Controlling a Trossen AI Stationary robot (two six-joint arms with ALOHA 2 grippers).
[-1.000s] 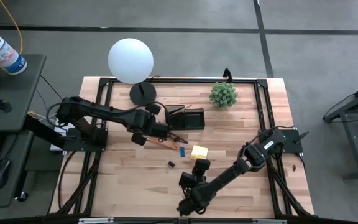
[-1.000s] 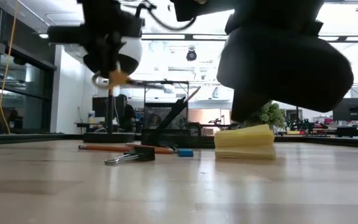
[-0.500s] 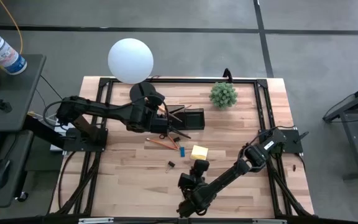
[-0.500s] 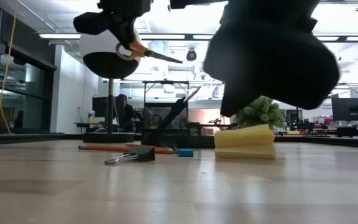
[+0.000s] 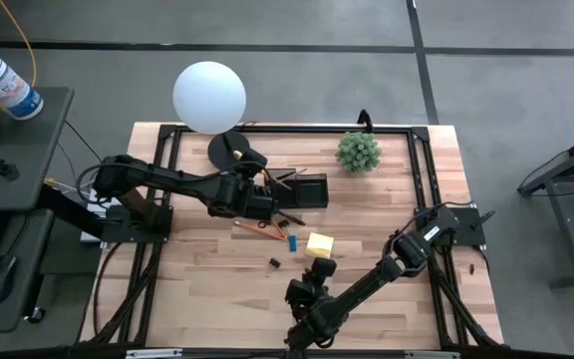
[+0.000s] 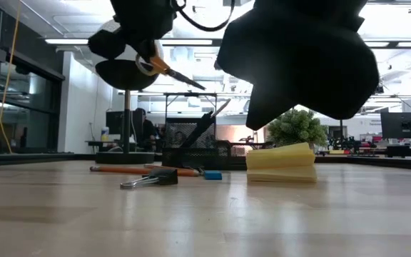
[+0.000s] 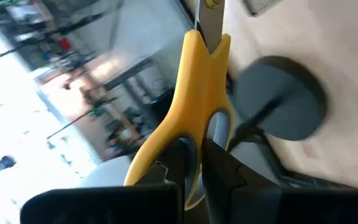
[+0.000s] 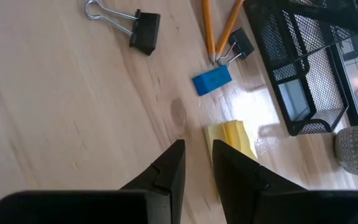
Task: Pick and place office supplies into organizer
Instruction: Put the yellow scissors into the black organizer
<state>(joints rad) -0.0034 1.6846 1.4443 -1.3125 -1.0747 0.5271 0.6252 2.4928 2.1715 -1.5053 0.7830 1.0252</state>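
My left gripper [image 5: 260,195] is shut on the yellow-handled scissors [image 6: 164,68], held in the air near the black mesh organizer [image 5: 303,189]. A black pen [image 6: 202,130] leans in the organizer. On the table lie two orange pencils [image 5: 257,227], a blue eraser [image 5: 293,239], a yellow sticky-note pad [image 5: 319,243] and a black clip [image 5: 274,263]. My right gripper [image 5: 316,269] hovers open on the near side of the pad, nothing between its fingers [image 8: 173,163]. My left gripper pinches the scissors by their yellow handle end [image 7: 194,140] between its two fingers [image 7: 221,171]. The scissors run on in line with the fingers, blades [image 7: 210,18] away from the gripper. They hang clear of the table, blades slanting down toward the table's right.
A white globe lamp [image 5: 209,97] on a round black base [image 5: 229,150] stands at the far left, and a small green plant [image 5: 358,152] at the far right. A second black clip [image 8: 238,45] lies at the pencil tips. Bare wood spreads left and near.
My left gripper has risen from beside the pencils and gone toward the table's far edge, next to the organizer, while its wrist has rolled. The scissors have come up with it and turned, their blades now pointing right and a little down.
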